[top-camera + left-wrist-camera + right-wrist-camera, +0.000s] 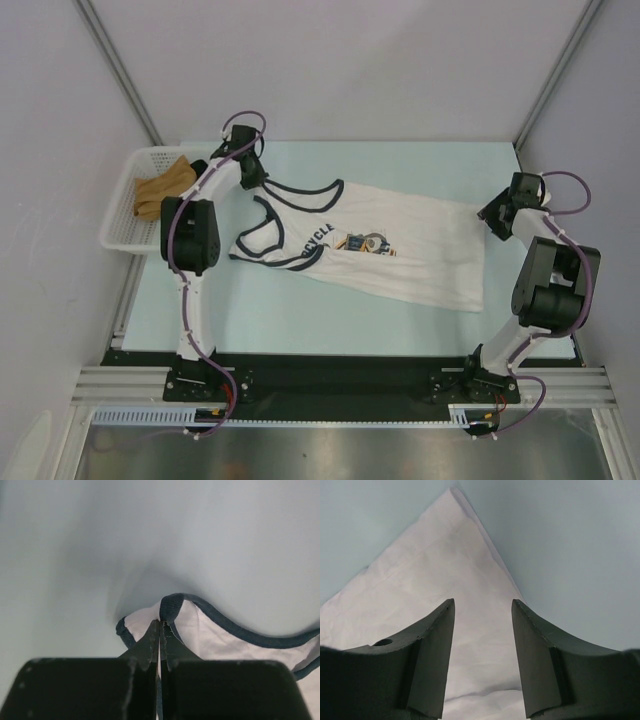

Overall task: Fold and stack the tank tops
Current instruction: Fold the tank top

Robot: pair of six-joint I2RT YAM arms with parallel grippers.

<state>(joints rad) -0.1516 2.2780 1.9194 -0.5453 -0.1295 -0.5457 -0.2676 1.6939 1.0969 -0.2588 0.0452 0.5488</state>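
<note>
The tank top [400,250] lies spread out on the table [300,320], print side up, with its straps by the left arm. The left gripper [160,630] is pinched tight on the dark edge of one strap [172,602]. It holds only a thin bit, so the strap may slip out if the arm pulls fast. The right gripper [482,605] is wide apart above the bottom corner [457,505] and holds nothing. If only one side lifts, the cloth may bunch up and fold crooked.
</note>
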